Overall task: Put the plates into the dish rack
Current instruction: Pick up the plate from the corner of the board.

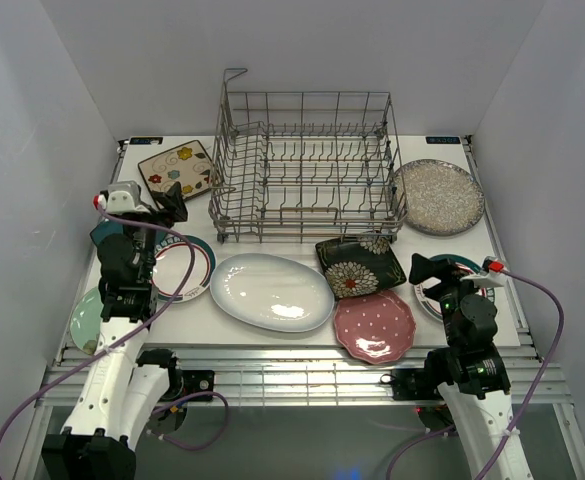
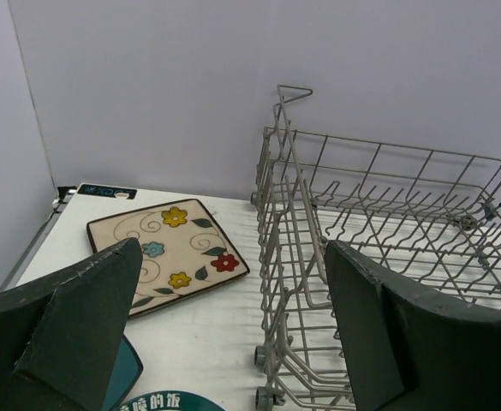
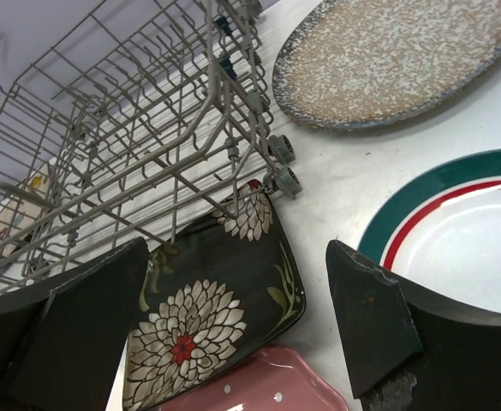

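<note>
Both left fingers (image 2: 79,317), right fingers (image 3: 370,321) spread wide, empty; plates (image 1: 272,292) beside dish rack (image 1: 307,165).

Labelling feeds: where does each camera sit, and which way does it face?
Top external: high behind both arms, looking down on them and the table.
Left wrist: faces the far wall over the cream floral plate; open fingers show.
Right wrist: angled down at the black floral plate; open fingers show.
Shared: all see the dish rack.

The left gripper (image 2: 233,250) is spread wide and empty, with fingers at 8 and 4 o'clock. The cream floral plate (image 2: 169,250) lies flat at 9 o'clock; the dish rack (image 2: 378,205) fills 3 o'clock.
</note>
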Available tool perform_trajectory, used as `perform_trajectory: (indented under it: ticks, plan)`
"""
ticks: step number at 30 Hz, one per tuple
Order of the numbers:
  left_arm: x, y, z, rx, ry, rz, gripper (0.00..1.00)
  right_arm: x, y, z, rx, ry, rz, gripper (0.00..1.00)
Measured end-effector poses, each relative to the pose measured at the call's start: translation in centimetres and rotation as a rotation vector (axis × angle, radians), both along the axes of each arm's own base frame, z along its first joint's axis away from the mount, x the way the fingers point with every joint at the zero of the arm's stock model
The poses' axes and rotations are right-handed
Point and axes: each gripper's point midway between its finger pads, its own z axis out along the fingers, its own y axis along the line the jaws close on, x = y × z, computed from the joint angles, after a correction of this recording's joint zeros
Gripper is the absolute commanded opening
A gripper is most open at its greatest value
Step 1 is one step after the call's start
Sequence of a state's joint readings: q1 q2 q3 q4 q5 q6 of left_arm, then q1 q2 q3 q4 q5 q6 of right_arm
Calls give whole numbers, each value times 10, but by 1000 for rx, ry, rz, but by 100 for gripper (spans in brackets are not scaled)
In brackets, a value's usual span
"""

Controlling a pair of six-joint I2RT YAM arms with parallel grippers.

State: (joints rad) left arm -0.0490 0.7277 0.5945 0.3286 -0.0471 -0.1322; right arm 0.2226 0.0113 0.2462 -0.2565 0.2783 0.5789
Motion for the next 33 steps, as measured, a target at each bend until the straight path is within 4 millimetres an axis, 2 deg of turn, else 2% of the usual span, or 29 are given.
perform_trajectory:
  ticks: [4,9,19,26,33]
  plan:
    - [-1,-2,-5,6,2,-13,98,0,-8,-5,34,24,-57,90]
    - [-2,-16,-9,48,4,-87,98,0,-18,-8,88,33,-130,90]
    - [-14,-42,-6,184,-52,-231,98,1,-30,-18,224,55,-246,90]
    - [-21,-62,-23,314,-26,-356,98,5,-38,-27,296,86,-328,90]
    - [-19,-64,-32,337,1,-373,98,12,-42,-45,287,173,-382,90]
